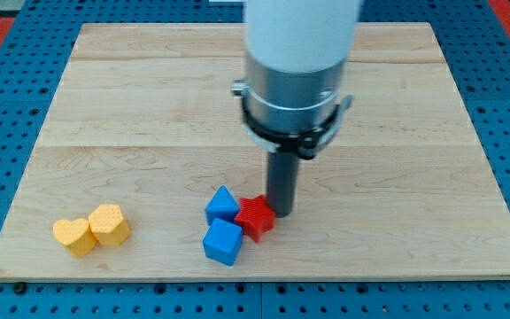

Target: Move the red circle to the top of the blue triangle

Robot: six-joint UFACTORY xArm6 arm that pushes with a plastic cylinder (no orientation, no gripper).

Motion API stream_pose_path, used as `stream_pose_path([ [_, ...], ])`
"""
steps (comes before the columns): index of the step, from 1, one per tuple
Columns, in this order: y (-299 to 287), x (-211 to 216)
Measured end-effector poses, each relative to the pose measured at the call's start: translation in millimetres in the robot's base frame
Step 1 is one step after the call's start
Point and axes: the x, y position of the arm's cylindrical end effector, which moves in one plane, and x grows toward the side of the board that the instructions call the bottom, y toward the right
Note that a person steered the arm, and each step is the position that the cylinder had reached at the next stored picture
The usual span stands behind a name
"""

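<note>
A red block (255, 217) lies near the board's bottom middle; its outline looks jagged, more like a star than a circle. A blue triangle (222, 205) touches it on the left. A blue cube (222, 242) sits just below the triangle and also touches the red block. My tip (282, 213) rests on the board at the red block's right edge, touching it or nearly so. The rod hangs from the grey and white arm (295, 80) above.
A yellow heart (74, 237) and a yellow hexagon (110, 223) lie side by side at the bottom left of the wooden board (131, 106). The board's bottom edge runs close below the blue cube. Blue pegboard surrounds the board.
</note>
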Motion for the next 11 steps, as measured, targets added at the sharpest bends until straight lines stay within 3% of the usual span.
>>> stream_pose_path([
  [1, 16.2, 18.6],
  [2, 82.2, -25.0],
  [3, 96.7, -87.8],
  [5, 63.7, -162.4],
  [7, -25.6, -136.0],
  [8, -12.9, -174.3],
  [9, -45.5, -188.0],
  [11, -146.3, -166.1],
])
